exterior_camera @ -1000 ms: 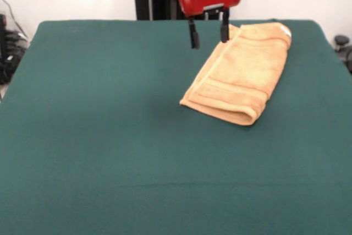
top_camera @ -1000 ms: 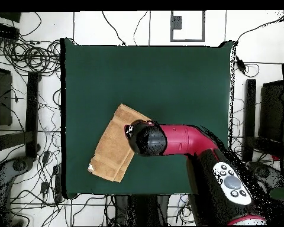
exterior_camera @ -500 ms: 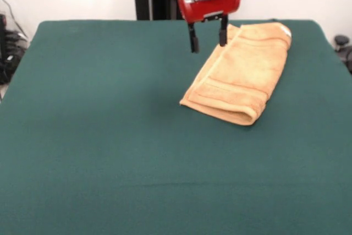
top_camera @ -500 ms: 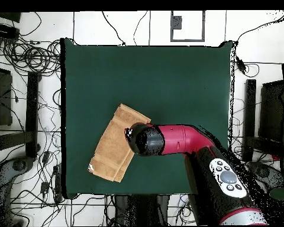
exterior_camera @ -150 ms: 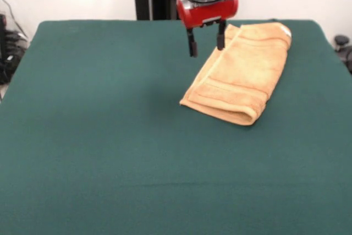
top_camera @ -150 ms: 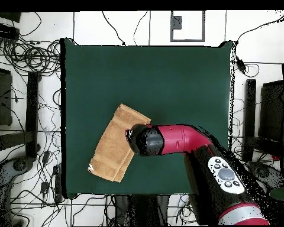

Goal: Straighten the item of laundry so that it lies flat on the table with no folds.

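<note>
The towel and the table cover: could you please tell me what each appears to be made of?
The towel looks like orange-tan terry cloth: a soft nubby pile, with a smoother woven band near its folded end. The table seems covered in plain dark green fabric, matte with faint creases; what lies beneath cannot be seen.
</note>
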